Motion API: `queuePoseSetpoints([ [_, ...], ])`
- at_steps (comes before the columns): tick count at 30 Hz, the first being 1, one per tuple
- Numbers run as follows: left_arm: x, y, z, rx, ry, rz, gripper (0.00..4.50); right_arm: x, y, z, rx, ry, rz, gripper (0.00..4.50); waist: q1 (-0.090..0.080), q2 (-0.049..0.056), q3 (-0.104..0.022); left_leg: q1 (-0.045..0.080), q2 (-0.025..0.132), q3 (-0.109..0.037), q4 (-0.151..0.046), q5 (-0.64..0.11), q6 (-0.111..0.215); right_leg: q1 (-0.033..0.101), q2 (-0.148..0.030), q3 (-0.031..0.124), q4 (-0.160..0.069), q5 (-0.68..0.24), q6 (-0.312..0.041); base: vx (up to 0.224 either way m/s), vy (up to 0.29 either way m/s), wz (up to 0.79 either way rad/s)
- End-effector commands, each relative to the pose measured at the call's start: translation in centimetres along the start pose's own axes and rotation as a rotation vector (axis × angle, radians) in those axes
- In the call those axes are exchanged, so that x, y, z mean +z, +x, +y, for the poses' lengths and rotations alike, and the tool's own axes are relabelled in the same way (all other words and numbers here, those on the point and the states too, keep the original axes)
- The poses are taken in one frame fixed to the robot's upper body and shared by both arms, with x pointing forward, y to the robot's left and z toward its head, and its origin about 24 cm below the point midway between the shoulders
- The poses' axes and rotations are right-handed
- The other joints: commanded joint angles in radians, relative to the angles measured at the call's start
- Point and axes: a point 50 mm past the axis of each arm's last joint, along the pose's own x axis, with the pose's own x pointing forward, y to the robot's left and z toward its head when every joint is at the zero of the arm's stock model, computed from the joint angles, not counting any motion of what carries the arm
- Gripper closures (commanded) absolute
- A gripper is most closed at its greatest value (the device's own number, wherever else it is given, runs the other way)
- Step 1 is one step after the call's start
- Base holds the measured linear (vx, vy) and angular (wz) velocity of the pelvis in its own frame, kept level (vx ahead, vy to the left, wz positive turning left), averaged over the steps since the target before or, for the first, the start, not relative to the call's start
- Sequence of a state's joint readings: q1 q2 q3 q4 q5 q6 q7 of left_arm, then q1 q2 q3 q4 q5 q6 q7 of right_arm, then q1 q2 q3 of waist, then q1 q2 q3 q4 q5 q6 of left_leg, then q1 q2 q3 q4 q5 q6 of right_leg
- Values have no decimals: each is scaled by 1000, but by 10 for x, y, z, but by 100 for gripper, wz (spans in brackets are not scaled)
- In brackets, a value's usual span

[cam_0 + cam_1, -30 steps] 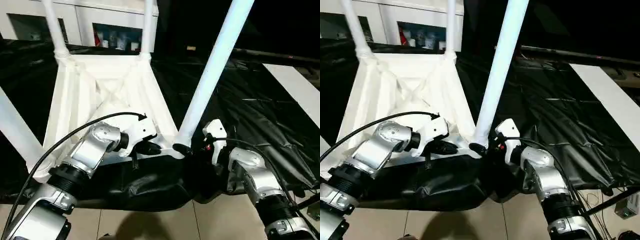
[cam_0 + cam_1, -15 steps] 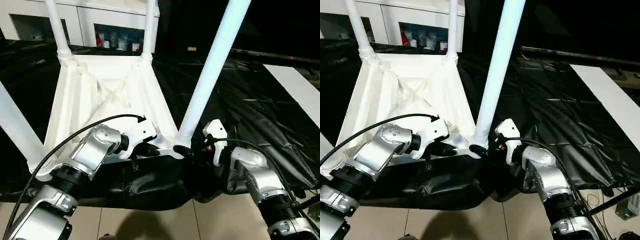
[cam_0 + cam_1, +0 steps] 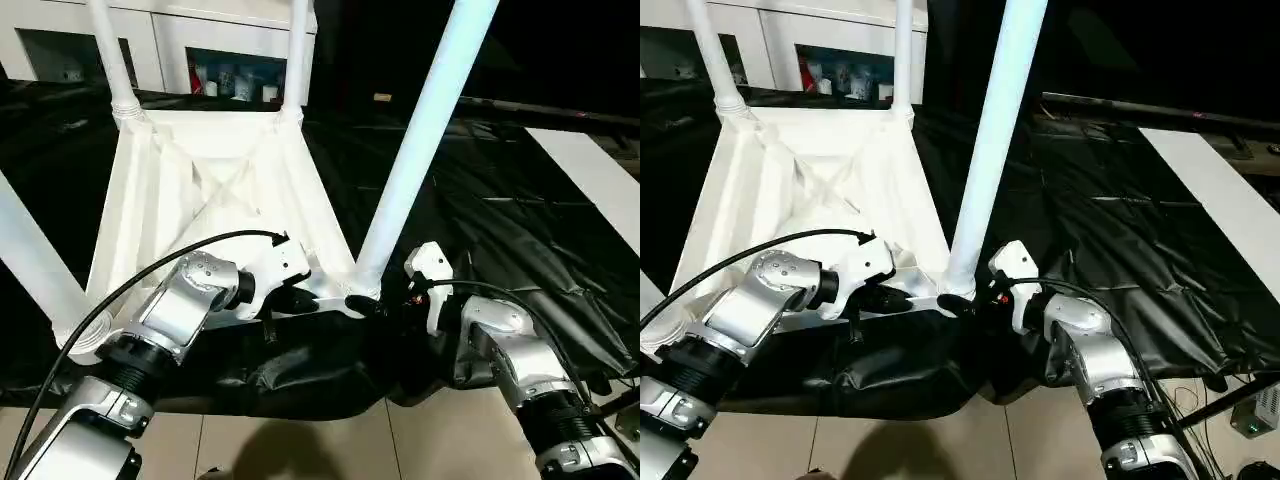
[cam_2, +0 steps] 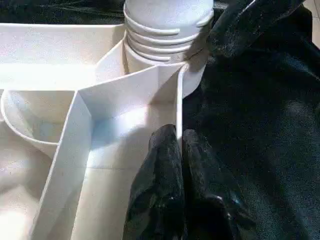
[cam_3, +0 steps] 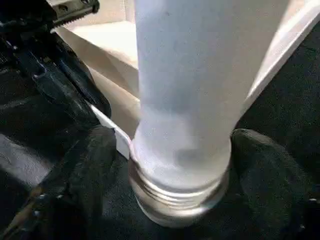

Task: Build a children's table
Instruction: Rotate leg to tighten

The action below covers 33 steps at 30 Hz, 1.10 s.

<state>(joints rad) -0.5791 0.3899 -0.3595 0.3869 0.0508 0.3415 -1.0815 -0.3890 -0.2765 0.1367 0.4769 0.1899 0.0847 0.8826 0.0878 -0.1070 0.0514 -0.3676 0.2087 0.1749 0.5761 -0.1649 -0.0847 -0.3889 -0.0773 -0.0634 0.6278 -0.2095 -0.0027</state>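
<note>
Left end effector (image 4: 177,145) pinches the upturned children's table's (image 3: 190,190) rim; right end effector (image 5: 170,165), wide open, straddles a leg's (image 3: 420,140) base.

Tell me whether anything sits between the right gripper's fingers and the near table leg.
Nothing visible does. The right gripper stands open around the base of the leg, one black finger on each side, where the leg enters the tabletop's corner socket.
</note>
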Motion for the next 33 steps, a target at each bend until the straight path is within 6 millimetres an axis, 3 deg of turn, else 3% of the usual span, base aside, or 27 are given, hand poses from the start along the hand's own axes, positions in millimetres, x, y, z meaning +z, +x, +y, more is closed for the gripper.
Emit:
queuePoseSetpoints([
  [1,-12,8,-10,-54,-57,-4,450,1,-2,-3,0,8,-1,107,-1,4,-54,9,28,-2,-68,-212,7,34,-63,47,-85,-211,-174,0,0,0],
  [8,-13,7,-11,-61,-57,1,450,-1,-1,-3,-1,25,1,170,0,2,-53,10,29,-3,-68,-216,5,34,-65,47,-86,-234,-167,0,0,0],
  [17,-12,10,-12,-48,-68,-16,450,-8,1,0,-12,39,8,185,-1,3,-54,10,28,-2,-68,-209,6,34,-64,47,-84,-216,-171,0,0,0],
  [20,-6,21,-10,21,-105,-48,450,-19,7,-5,-174,74,25,186,-4,3,-49,11,28,-1,-71,-232,-5,28,-66,47,-91,-267,-165,0,0,0],
  [22,-2,30,-10,47,-125,-61,450,-25,10,-8,-269,92,41,186,-10,2,-49,11,27,-6,-73,-275,-25,28,-69,45,-99,-359,-142,0,0,0],
  [26,11,50,-4,187,-199,-92,450,-28,21,-14,-473,183,22,186,-15,2,-48,17,26,-9,-72,-323,-28,19,-70,46,-110,-430,-113,0,0,0],
  [29,17,64,4,320,-229,-69,450,-20,36,-18,-613,261,-9,187,-23,5,-54,16,25,-13,-72,-333,-41,19,-67,44,-108,-415,-104,0,0,0],
  [33,17,65,9,363,-197,-33,450,-11,48,-14,-588,231,-30,187,-24,4,-55,11,22,-9,-71,-312,-21,21,-66,45,-108,-352,-106,0,0,0],
])
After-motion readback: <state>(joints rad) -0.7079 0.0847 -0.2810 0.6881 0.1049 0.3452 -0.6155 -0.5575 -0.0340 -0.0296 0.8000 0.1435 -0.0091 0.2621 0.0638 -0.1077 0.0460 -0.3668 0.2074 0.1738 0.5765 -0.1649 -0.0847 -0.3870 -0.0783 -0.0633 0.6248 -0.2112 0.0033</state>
